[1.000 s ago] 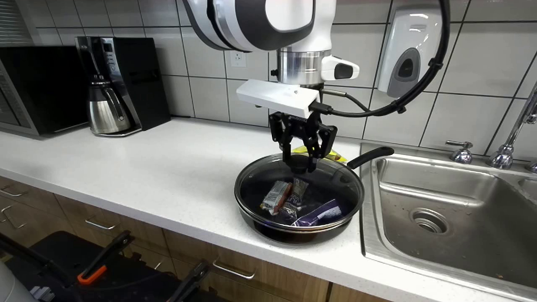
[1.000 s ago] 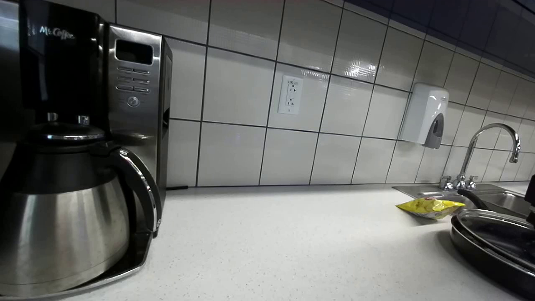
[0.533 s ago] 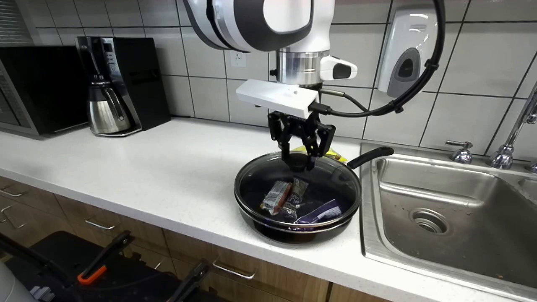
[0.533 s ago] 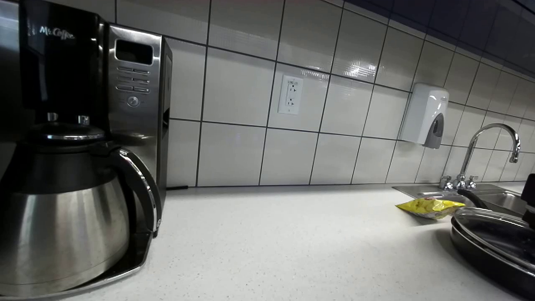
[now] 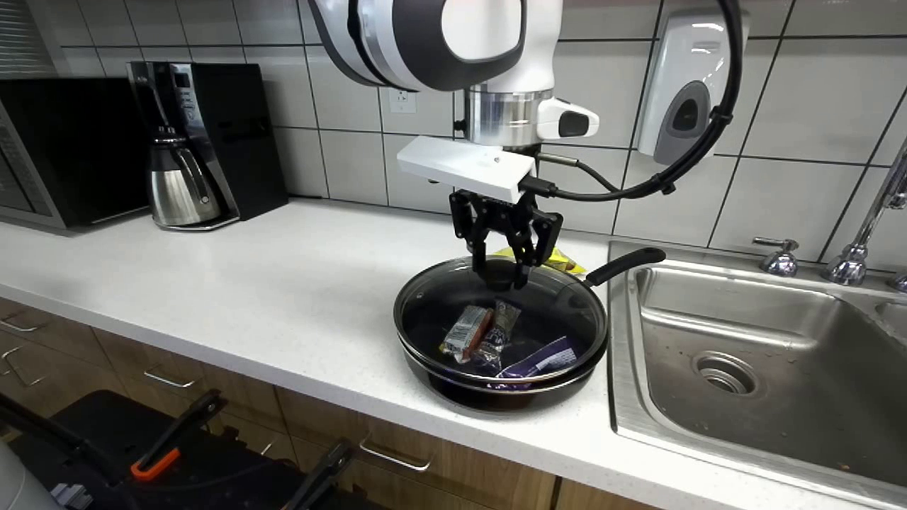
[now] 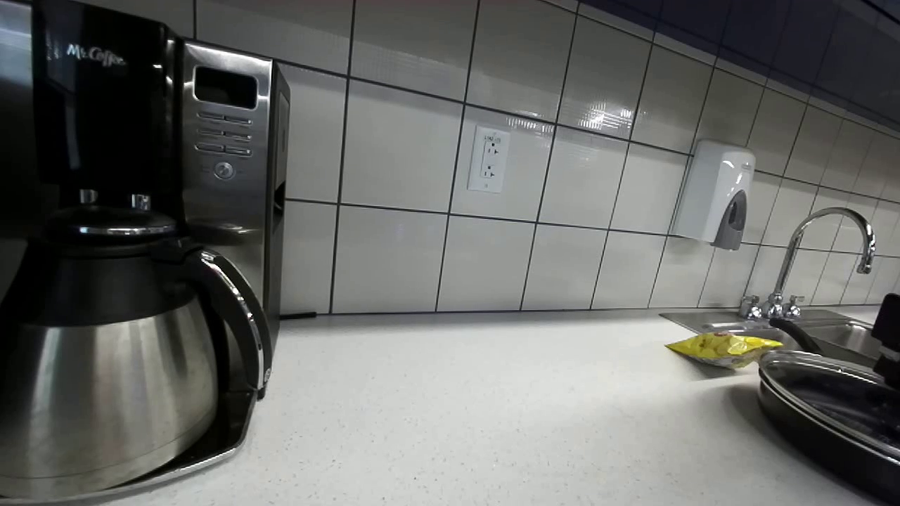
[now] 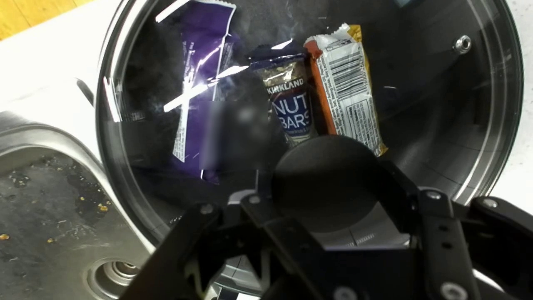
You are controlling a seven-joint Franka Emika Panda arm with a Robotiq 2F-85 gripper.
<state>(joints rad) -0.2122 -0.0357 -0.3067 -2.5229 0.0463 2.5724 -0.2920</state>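
My gripper (image 5: 500, 275) points down over the pan, its fingers closed round the round black knob (image 7: 325, 187) of a glass lid (image 7: 433, 108). The lid lies on or just above the black pan (image 5: 489, 400), slightly off-centre to the left; whether it touches the rim I cannot tell. Through the glass show a purple wrapper (image 7: 206, 37), a nut bar (image 7: 293, 104) and a white-and-orange bar (image 7: 345, 87). The pan's handle (image 5: 627, 265) points back right. In an exterior view the pan (image 6: 808, 436) is cut off by the right edge.
A yellow bag (image 6: 724, 349) lies behind the pan. The steel sink (image 5: 708, 283) begins right beside it, under a soap dispenser (image 5: 691, 92). A coffee maker (image 5: 234, 142) and a black microwave (image 5: 71, 142) stand on the counter's left. The tiled wall runs behind.
The gripper and the lid have shifted slightly left together in both exterior views. The lid's rim has slid left relative to the pan. The pan, bars and bag stay put.
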